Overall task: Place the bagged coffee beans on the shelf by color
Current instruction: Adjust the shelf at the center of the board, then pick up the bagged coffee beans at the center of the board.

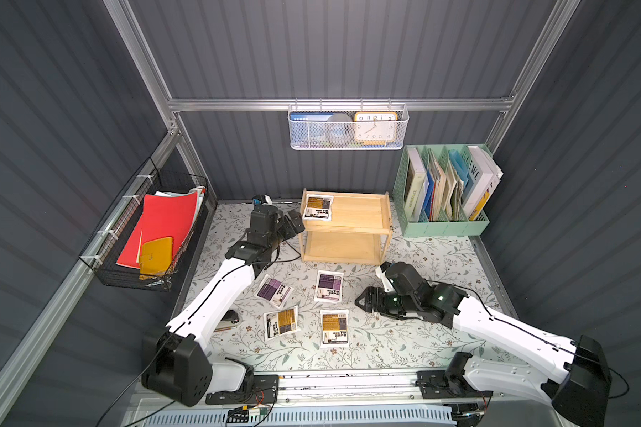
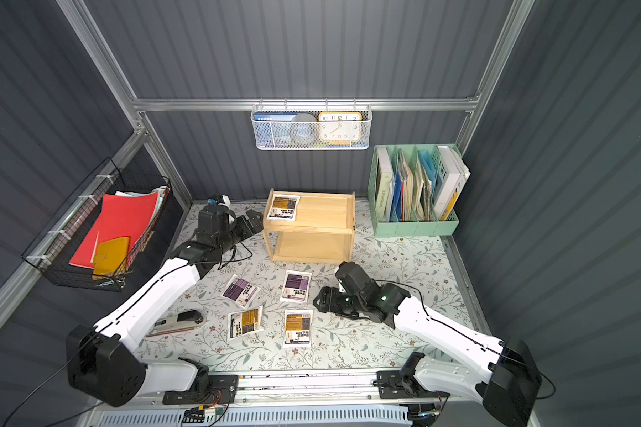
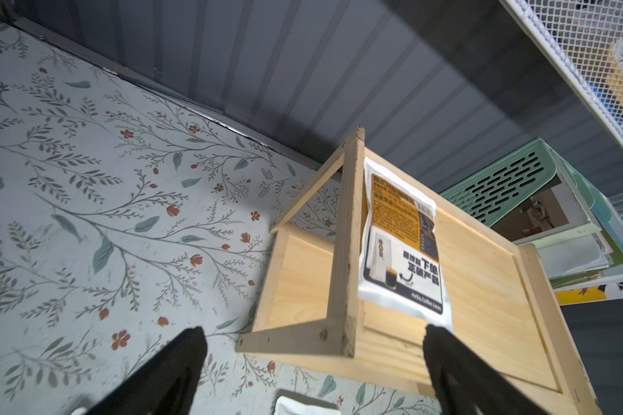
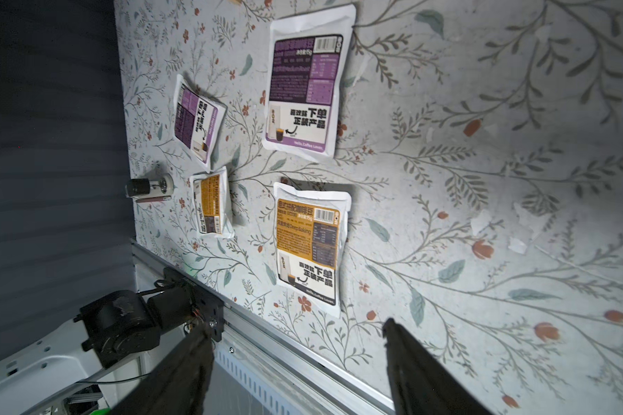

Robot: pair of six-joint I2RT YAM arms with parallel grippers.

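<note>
A: Marking shelf (image 1: 359, 212) at back of bench (image 1: 422, 258), centre. Logging one shelved pouch (image 1: 318, 207), orange label, flat on top tier, at the end nearest left pincer (image 1: 297, 223).

B: Confirmed from left wrist: same pouch (image 3: 400, 248) just beside the end rail, print readable there, too small from above. Tagging left pincer (image 3: 312, 332) as spread wide, nothing between the tips, near the shelf's corner post.

A: Counting four more on the bench, in front of the shelf: purple pouches (image 1: 274, 291) (image 1: 328, 285) in the row nearer it, orange pouches (image 1: 281, 322) (image 1: 334, 328) in the row nearer the robot. All flat, none touching.

B: Matches right wrist, all four in frame; shelf only from above and left wrist. Tagging right pincer (image 4: 299, 328) as spread too, gripping nothing, beside the pouches on the robot's right.

A: Noting stapler (image 2: 180, 321) plain in a top view, mostly behind the left arm in a top view (image 1: 230, 319).

B: Caught from right wrist as well (image 4: 148, 188), small, beyond the pouches. Only from left wrist: white pouch corner (image 3: 306, 406) at frame edge, colour not tellable.

A: Only whole from above: green file rack (image 1: 445, 227), right of shelf.
</note>
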